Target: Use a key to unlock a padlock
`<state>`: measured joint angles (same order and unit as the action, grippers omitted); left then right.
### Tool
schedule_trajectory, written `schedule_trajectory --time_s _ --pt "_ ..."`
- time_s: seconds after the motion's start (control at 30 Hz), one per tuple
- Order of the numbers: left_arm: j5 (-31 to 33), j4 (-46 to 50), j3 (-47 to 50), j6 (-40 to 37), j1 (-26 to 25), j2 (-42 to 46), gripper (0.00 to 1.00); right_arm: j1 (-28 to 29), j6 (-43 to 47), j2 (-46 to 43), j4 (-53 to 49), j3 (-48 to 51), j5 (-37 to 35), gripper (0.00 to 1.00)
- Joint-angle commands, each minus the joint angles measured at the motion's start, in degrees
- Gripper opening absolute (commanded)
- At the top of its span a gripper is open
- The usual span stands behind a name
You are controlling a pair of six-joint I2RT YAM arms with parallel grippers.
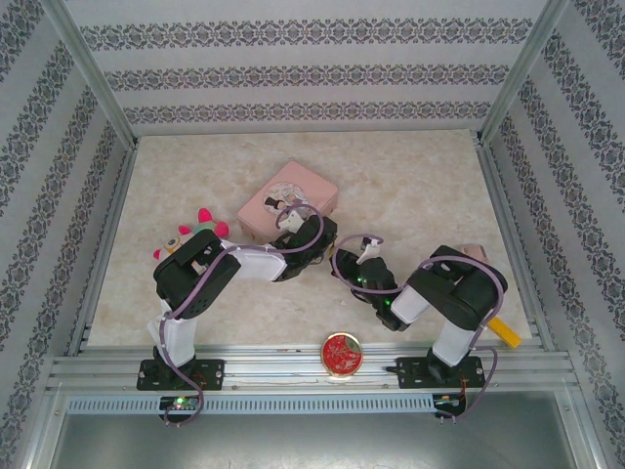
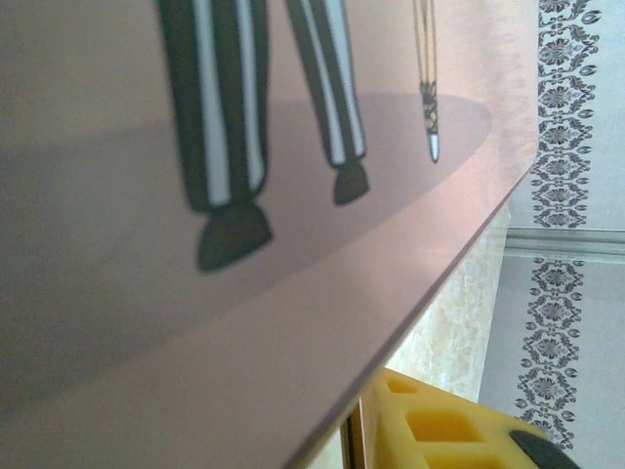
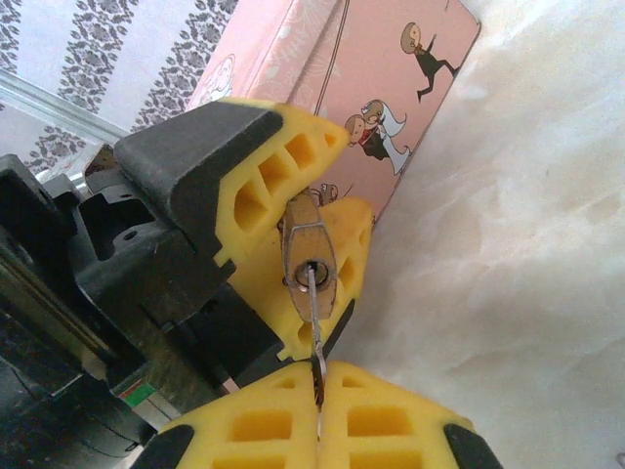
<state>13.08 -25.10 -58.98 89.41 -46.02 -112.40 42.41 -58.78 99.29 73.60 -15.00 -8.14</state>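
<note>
Brass padlock [image 3: 311, 256], thin silvery key [image 3: 312, 305] inserted

Brass-gold padlock [image 3: 311, 256]; silvery key [image 3: 312, 301]; pink box [image 3: 391, 34], cartoon figures.

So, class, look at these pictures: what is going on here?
The left gripper is clamped on a tiny brass-gold padlock, holding it close beside the pink rectangular tin box. The right gripper pinches a thin silvery metal key, whose tip sits at the padlock's keyhole. The shackle is hidden, so whether the lock has opened cannot be told.
</note>
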Motion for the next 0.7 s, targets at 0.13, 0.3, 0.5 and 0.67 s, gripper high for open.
schedule_trajectory --time_s 0.13,0.3,0.5,0.67 --pt "-13.26 -4.35 3.00 13.25 -2.10 -1.97 0.00 -4.43 -0.99 -8.71 -7.36 -0.16 10.88 0.00" --pt "-13.38 -4.35 2.91 13.07 -2.05 -1.86 0.00 -8.10 0.14 -13.43 -19.17 -1.61 17.45 0.00" --pt "-12.89 -4.80 3.69 12.46 -1.53 -1.30 0.00 -11.30 4.39 -21.89 -37.96 -3.97 24.57 0.00" --pt "-12.73 -2.83 3.22 8.16 -1.36 -0.10 0.00 -15.19 9.29 -28.99 -55.53 -7.41 30.97 0.00"
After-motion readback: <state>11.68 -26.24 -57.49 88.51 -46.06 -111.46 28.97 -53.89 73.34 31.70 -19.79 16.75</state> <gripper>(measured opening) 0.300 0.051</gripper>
